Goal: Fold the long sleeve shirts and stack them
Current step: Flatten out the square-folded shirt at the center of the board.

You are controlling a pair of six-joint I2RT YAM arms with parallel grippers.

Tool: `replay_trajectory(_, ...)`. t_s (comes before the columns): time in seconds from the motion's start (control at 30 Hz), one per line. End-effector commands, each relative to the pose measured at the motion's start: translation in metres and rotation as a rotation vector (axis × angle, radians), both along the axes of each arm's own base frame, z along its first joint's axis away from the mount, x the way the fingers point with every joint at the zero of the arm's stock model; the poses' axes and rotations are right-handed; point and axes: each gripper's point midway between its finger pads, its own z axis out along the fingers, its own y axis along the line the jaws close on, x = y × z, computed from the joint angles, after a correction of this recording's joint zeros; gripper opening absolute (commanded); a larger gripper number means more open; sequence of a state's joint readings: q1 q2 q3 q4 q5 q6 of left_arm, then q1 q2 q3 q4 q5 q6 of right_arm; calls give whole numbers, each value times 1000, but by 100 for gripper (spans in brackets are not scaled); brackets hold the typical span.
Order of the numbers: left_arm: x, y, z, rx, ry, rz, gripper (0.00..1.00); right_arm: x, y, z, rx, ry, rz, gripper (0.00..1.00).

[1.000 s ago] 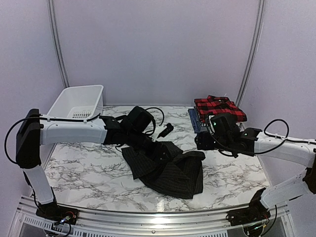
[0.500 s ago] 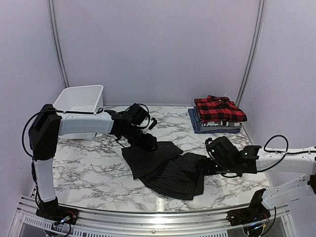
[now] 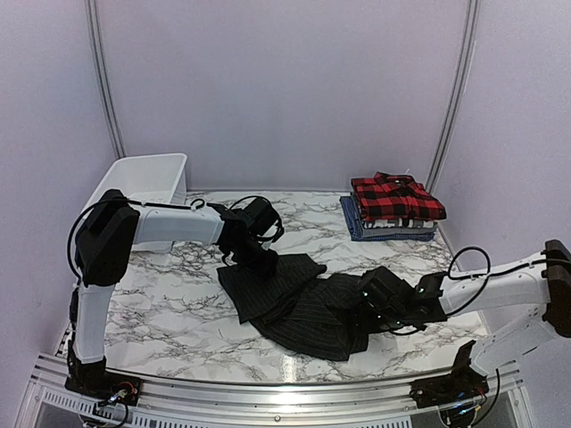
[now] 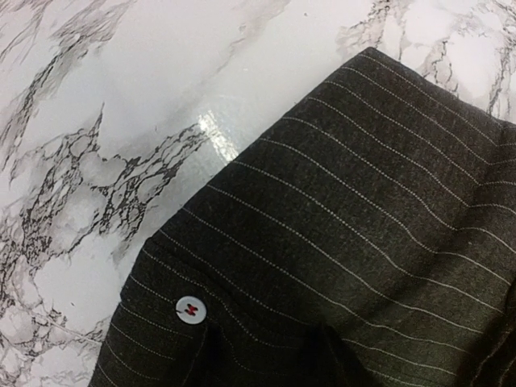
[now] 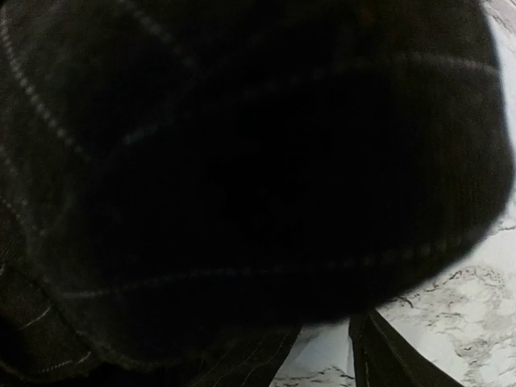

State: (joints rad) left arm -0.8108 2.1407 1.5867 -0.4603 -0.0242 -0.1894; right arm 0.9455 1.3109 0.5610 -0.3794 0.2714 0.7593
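Pinstriped shirt (image 3: 299,305) diagonal, far-left to near-right

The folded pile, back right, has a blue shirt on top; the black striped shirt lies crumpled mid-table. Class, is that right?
Not quite: the top external view shows a red plaid shirt on top; the black striped shirt does lie crumpled mid-table.

The big shirt (image 3: 299,299) is black with thin white pinstripes. Up close in my left wrist view there's a white button (image 4: 190,309) on it, stitched with red thread. The surface (image 3: 161,303) is white marble with grey-black veining. Over in the stack, the plaid shirt (image 3: 395,196) on top is red and black, then a greyish shirt (image 3: 397,224), then a blue shirt (image 3: 350,220) at the bottom. The bin (image 3: 143,183) is plain white.
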Motion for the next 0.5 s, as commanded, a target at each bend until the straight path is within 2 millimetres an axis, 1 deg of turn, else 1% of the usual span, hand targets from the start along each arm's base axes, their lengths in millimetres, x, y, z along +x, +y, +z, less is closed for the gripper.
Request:
replay_trajectory(0.0,-3,20,-11,96,3,19,36,18,19,11,20,-52,-8,71)
replay_trajectory(0.07,-5,24,-11,106,1,22,19,21,16,9,-6,-52,-11,62)
replay_trajectory(0.1,-5,25,-8,106,1,23,10,24,14,9,-20,-56,-15,56)
replay_trajectory(0.13,-6,26,-4,105,-3,26,3,27,12,11,-32,-60,-18,50)
replay_trajectory(0.17,-6,27,8,92,-19,31,0,30,9,13,-47,-67,-21,42)
replay_trajectory(0.2,-7,30,12,93,-26,36,0,34,6,17,-54,-76,-29,33)
replay_trajectory(0.27,-9,35,39,70,-54,44,0,47,0,27,-68,-100,-42,17)
replay_trajectory(0.33,-14,39,65,38,-70,44,0,66,-8,43,-89,-142,-60,3)
replay_trajectory(0.37,-20,40,79,12,-71,35,0,80,-12,56,-98,-173,-72,0)
replay_trajectory(0.4,-27,40,92,-21,-63,20,0,95,-14,70,-116,-209,-71,0)
replay_trajectory(0.43,-36,40,106,-55,-56,5,0,114,-19,87,-127,-244,-84,0)
replay_trajectory(0.47,-49,39,117,-97,-33,-25,0,132,-20,103,-136,-273,-86,0)
